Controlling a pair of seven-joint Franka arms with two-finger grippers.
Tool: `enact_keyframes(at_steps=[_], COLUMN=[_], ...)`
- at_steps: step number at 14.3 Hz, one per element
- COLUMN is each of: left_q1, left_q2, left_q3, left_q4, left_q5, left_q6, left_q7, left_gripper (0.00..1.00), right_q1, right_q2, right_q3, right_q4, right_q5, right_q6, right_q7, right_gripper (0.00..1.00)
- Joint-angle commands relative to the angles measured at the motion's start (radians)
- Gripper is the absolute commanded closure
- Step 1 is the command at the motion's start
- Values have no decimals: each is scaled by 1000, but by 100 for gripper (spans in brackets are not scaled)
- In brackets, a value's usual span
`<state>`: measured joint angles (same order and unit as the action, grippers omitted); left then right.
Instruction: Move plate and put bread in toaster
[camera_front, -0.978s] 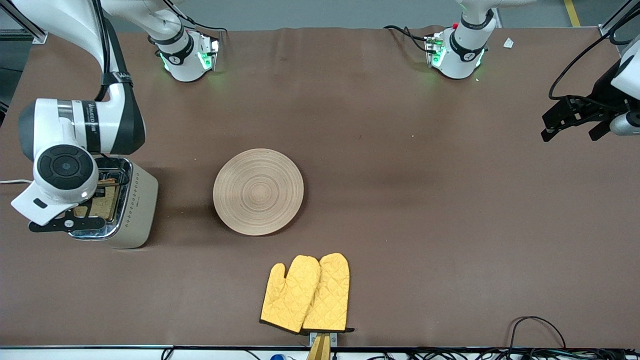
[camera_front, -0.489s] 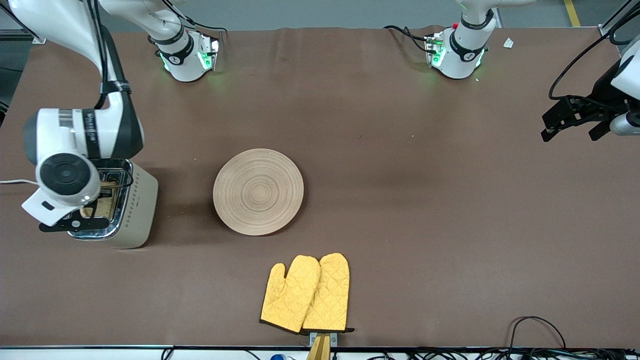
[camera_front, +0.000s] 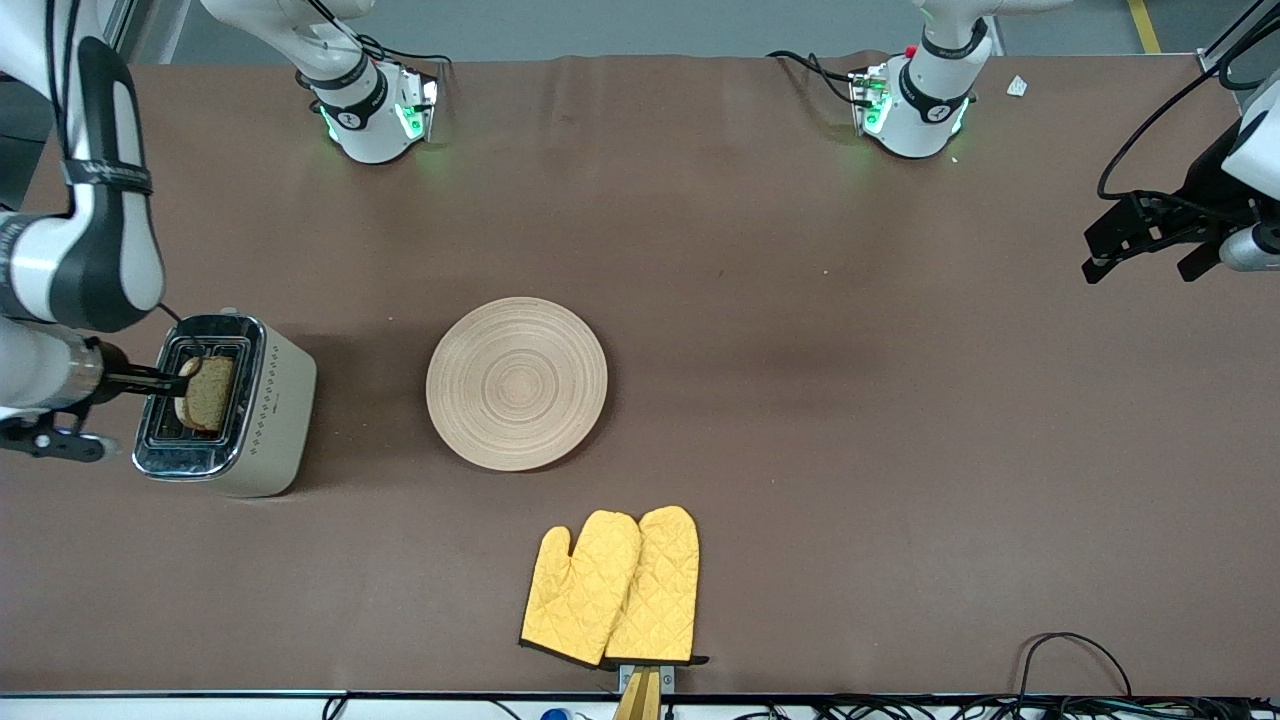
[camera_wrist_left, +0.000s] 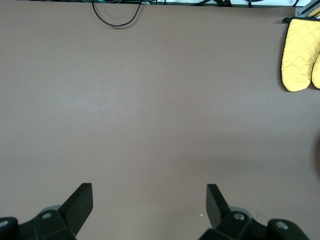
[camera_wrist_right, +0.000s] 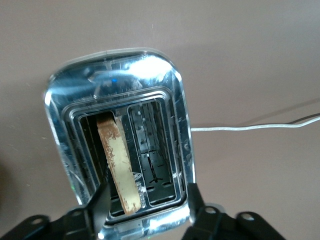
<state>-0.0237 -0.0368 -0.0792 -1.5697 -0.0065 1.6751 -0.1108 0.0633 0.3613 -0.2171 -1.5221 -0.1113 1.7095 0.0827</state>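
The toaster (camera_front: 272, 398) stands at the right arm's end of the table. The bread (camera_front: 208, 393) stands on edge in the toaster slot closer to the plate, its top sticking out. The right wrist view shows the bread (camera_wrist_right: 118, 165) in one slot of the chrome-topped toaster (camera_wrist_right: 115, 75), the other slot empty. My right gripper (camera_front: 150, 381) is open over the toaster. In the right wrist view it (camera_wrist_right: 147, 205) straddles the toaster top and does not touch the bread. The bare plate (camera_front: 516, 383) lies mid-table. My left gripper (camera_front: 1140, 238) waits open and empty at the left arm's end; it also shows in the left wrist view (camera_wrist_left: 148, 202).
A pair of yellow oven mitts (camera_front: 612, 586) lies near the table's front edge, nearer the camera than the plate, and shows in the left wrist view (camera_wrist_left: 300, 50). The toaster's white cord (camera_wrist_right: 240, 127) trails off the table end. Black cables (camera_front: 1070, 660) lie along the front edge.
My right arm has turned and moved a little lower over the toaster top, uncovering the bread standing in its slot. The left arm, plate and mitts have not moved.
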Motion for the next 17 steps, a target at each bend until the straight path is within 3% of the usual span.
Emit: enact_keyframes(at_steps=[1, 4, 5, 7, 11, 17], left_q1=[1, 1, 1, 1, 1, 1], left_q2=[3, 3, 3, 3, 3, 5], left_q3=[4, 6, 4, 6, 6, 6], left_q4=[14, 14, 14, 14, 13, 16], left_q5=[-10, -10, -10, -10, -10, -9], left_q6=[-8, -8, -8, -8, -8, -8], left_q7=[16, 16, 16, 16, 16, 14], left_gripper=[0, 0, 0, 0, 0, 0], right_q1=[-11, -11, -16, -13, 10, 24], right_q2=[-74, -206, -247, -342, -337, -326], right_q3=[18, 19, 15, 12, 18, 18], right_q4=[120, 114, 108, 48, 23, 27], right_q5=[74, 122, 177, 193, 186, 182], right_q6=[-121, -166, -227, -304, -223, -214], right_q7=[3, -62, -73, -78, -86, -86], right_gripper=[0, 0, 0, 0, 0, 0])
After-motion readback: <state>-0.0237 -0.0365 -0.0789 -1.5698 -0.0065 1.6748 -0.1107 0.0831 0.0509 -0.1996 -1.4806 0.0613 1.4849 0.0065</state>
